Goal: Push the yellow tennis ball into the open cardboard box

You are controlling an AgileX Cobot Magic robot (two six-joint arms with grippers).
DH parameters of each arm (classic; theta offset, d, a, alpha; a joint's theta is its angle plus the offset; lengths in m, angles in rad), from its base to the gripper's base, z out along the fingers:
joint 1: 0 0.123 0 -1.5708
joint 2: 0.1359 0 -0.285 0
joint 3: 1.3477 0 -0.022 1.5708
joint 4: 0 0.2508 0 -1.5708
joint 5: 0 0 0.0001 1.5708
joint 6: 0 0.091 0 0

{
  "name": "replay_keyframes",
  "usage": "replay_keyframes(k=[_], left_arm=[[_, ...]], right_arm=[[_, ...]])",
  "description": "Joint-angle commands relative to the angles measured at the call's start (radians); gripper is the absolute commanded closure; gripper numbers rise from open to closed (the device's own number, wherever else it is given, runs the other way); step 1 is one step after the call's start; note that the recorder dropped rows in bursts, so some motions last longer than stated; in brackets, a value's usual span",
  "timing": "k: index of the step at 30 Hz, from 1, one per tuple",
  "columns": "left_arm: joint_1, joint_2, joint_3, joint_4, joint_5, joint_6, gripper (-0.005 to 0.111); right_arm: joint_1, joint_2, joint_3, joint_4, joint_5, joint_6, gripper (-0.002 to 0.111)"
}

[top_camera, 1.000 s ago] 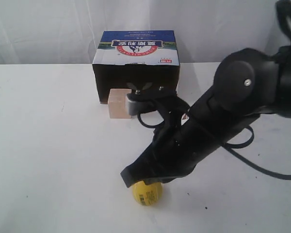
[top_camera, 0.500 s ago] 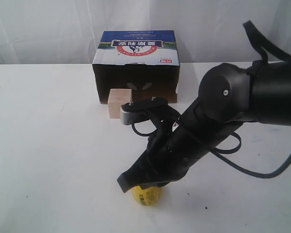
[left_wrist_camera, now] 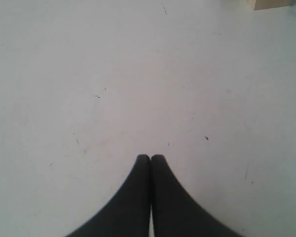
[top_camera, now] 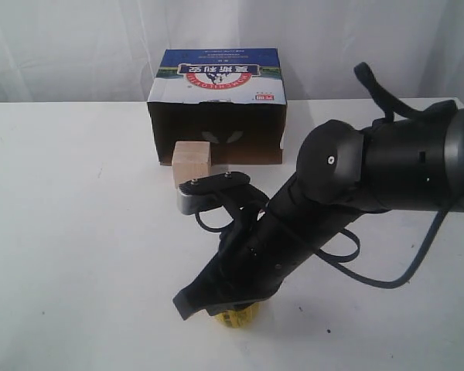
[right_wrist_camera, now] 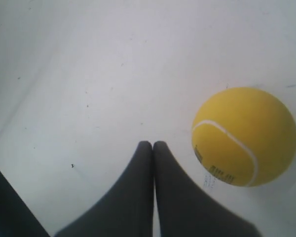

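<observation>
1. Fuzzy yellow tennis ball (right_wrist_camera: 244, 136) with a barcode sticker: I am seeing it sitting on the white table (top_camera: 77, 232), well apart from the box and just beside the right gripper (right_wrist_camera: 152, 144). I cannot tell whether they are touching.
2. Right gripper: fingers are pressing together, grasping nothing.
3. Left gripper (left_wrist_camera: 150, 157): likewise clenching on nothing, hanging over bare table.
4. Large brown cardboard box (top_camera: 216, 100) with a blue printed top: standing at the rear, its dark opening facing the ball.
5. Small pale wooden cube (top_camera: 191, 162): sitting just before that opening.
</observation>
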Motion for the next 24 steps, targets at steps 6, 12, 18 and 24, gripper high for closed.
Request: replay_keyframes(k=[6,12,18,24], left_arm=[[0.003,-0.004,0.004,-0.009,0.021,-0.006,0.107],[0.003,-0.004,0.004,-0.009,0.021,-0.006,0.107],[0.003,-0.004,0.004,-0.009,0.021,-0.006,0.107],[0.003,-0.004,0.004,-0.009,0.021,-0.006,0.107]], right_arm=[[0.001,-0.001,0.003,-0.013,-0.008,-0.012,0.108],[0.001,-0.001,0.003,-0.057,-0.004,-0.012,0.108],[0.001,-0.001,0.003,-0.072,-0.004,-0.011,0.108],[0.001,0.034,0.003,-0.092,0.0,-0.011,0.108]])
